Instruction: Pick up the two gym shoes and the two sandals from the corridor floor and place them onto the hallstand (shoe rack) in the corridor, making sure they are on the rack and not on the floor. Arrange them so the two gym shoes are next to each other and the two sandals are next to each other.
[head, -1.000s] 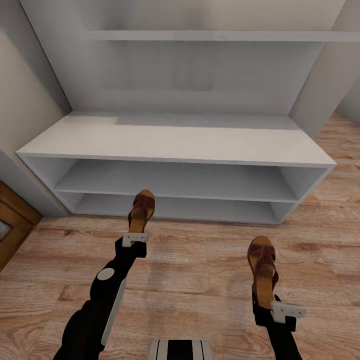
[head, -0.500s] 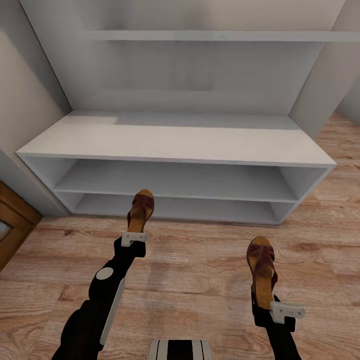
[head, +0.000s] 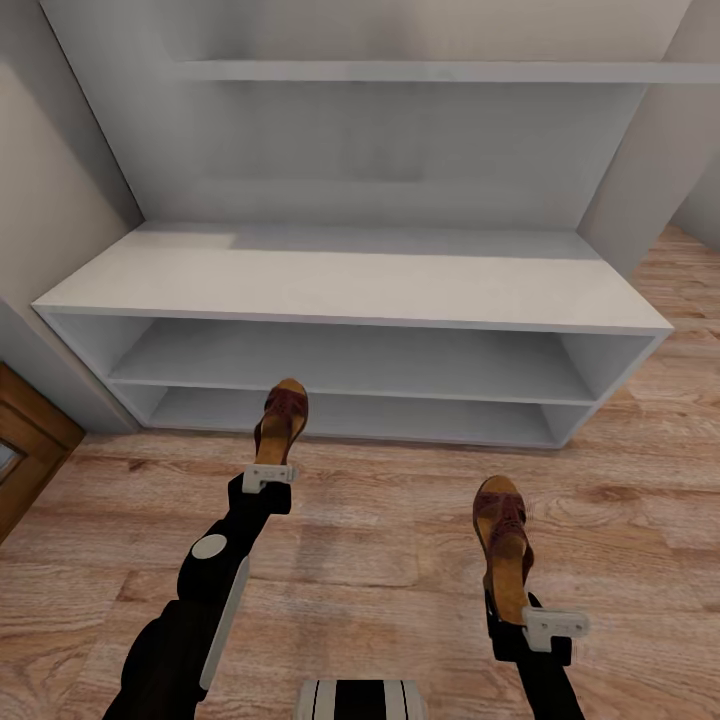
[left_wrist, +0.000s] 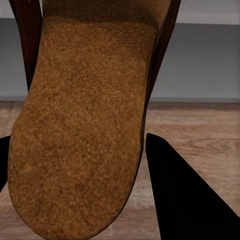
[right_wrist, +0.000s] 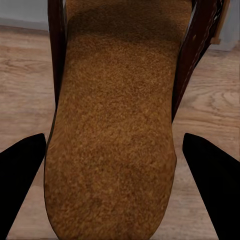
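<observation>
Tan-footbed brown-strapped sandals (head: 283, 420), white-grey hallstand (head: 350, 280), knotty light-brown wood-grain floor (head: 400, 540)

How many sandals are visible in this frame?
2. One sandal is at the left gripper, toe toward the hallstand; the other sandal is at the right gripper, farther back over the floor.

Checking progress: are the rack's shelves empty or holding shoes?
Empty: the hallstand top and both tiers show bare; each sandal is in an end effector.
</observation>
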